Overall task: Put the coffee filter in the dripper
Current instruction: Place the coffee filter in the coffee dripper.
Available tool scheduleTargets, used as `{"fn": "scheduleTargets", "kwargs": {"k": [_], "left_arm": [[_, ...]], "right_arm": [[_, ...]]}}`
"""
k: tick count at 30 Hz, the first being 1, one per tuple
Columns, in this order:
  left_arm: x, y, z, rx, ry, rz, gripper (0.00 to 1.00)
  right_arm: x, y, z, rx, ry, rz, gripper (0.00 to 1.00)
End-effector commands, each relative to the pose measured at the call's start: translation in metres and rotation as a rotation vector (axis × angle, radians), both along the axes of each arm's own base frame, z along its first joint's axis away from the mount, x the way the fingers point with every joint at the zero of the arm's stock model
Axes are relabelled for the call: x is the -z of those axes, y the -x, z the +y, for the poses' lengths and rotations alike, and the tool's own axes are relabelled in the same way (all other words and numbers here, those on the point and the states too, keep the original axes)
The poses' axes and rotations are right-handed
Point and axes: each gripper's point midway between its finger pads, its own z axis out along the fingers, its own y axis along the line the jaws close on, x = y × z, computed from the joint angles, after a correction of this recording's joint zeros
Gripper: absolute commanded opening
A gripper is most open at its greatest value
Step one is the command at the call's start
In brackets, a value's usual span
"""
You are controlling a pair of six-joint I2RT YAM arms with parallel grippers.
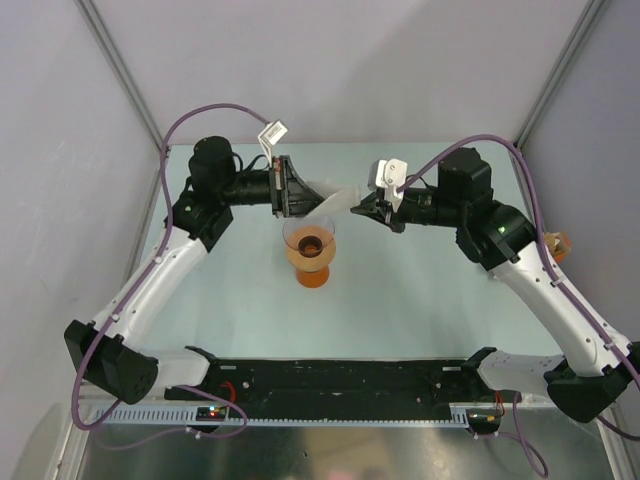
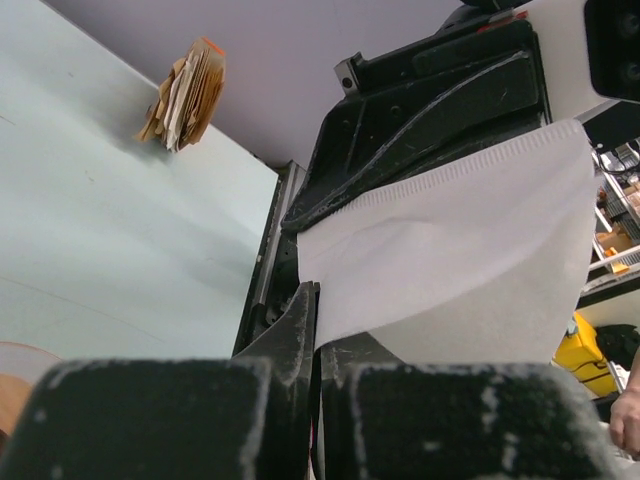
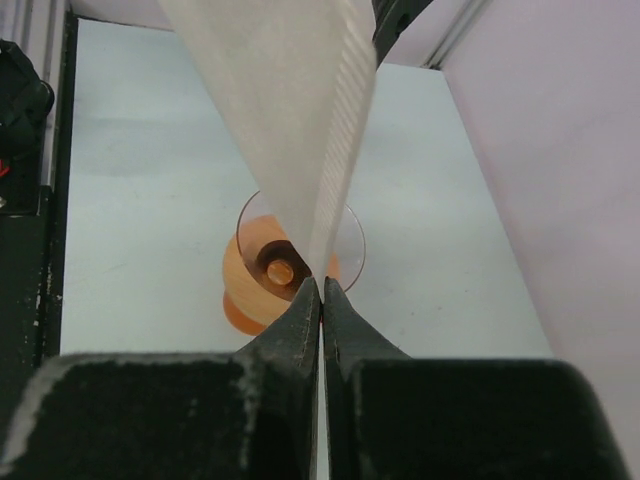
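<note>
Top external view shows the coffee filter [image 1: 335,199] held in the air between the arms, with the left gripper [image 1: 302,203] and right gripper [image 1: 357,209] each clamped shut on one end. Its long axis runs left to right. The dripper [image 1: 309,250] stands upright below it, slightly toward the bases and nearer the left gripper.

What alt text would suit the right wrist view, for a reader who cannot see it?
The right pincer is shut on the near end of a thin white paper coffee filter, which fans upward out of frame. Beyond it, a clear cone-shaped dripper with an orange base stands upright on the pale green table.
</note>
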Motion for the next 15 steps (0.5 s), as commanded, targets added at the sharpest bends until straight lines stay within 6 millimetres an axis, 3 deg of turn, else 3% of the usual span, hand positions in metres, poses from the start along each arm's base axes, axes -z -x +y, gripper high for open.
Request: {"fn": "scheduleTargets", "kwargs": {"k": [1, 3, 8, 15], "left_arm": [[-0.006, 0.013, 0.003, 0.029, 0.012, -0.015, 0.01], [-0.005, 0.011, 0.003, 0.011, 0.009, -0.022, 0.07], [-0.006, 0.003, 0.002, -0.029, 0.006, -0.047, 0.34], [-0.002, 0.003, 0.0, -0.027, -0.001, -0.05, 0.47]], "right_arm": [[-0.016, -0.004, -0.006, 0.0, -0.011, -0.127, 0.0], [-0.014, -0.001, -0.005, -0.013, -0.004, -0.135, 0.0], [-0.011, 0.004, -0.003, -0.036, 0.01, -0.159, 0.0], [-0.018, 0.002, -0.003, -0.018, -0.003, -0.185, 0.0]]}}
